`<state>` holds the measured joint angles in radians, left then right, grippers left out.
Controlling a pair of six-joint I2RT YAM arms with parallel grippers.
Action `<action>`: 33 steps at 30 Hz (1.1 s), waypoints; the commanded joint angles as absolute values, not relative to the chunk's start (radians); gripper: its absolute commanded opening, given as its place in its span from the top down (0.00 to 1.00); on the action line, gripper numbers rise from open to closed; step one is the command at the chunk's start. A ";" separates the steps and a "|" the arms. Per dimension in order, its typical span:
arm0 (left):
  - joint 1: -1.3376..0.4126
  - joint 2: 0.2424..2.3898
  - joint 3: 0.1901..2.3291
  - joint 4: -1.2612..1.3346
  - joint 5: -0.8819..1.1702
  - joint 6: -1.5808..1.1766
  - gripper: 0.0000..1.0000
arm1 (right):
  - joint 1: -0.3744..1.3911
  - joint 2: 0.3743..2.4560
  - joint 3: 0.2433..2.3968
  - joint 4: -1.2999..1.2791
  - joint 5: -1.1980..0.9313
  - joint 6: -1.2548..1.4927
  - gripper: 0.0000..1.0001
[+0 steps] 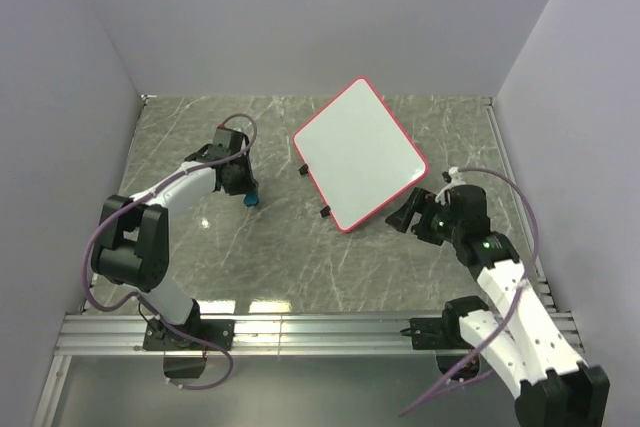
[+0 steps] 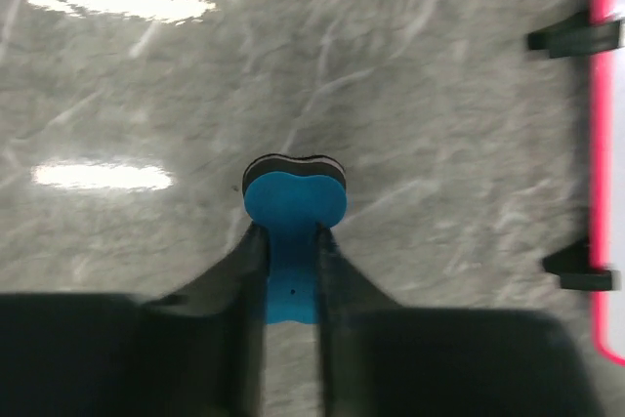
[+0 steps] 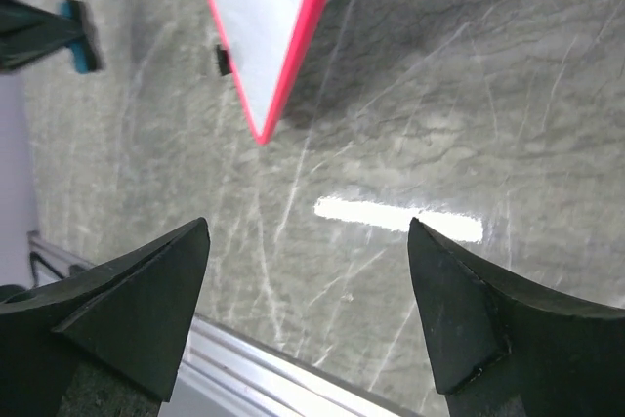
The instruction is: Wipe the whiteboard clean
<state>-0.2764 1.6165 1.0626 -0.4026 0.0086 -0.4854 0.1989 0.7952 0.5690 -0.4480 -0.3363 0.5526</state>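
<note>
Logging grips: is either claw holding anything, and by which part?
The left claw pinches the small blue eraser by its narrow stem, wide head protruding. The right claw is open and empty.

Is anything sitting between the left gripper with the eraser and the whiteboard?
Nothing visible. Only bare table lies between the left gripper, shut on the blue eraser, and the whiteboard, whose black feet face it.

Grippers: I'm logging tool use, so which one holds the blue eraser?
The left gripper, shut on the blue eraser. The right gripper is open and empty, near the whiteboard.
</note>
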 commanded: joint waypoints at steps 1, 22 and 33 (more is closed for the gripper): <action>-0.276 1.629 1.060 -0.440 -0.077 -0.472 0.66 | 0.209 0.682 0.557 -0.537 -0.330 0.599 0.11; -0.376 1.476 1.238 -0.591 0.029 -0.492 0.00 | 0.210 0.603 0.721 -0.635 -0.379 0.626 0.11; -0.566 1.465 1.626 -0.776 0.075 -0.558 0.01 | 0.210 0.667 1.001 -0.751 -0.384 0.600 0.12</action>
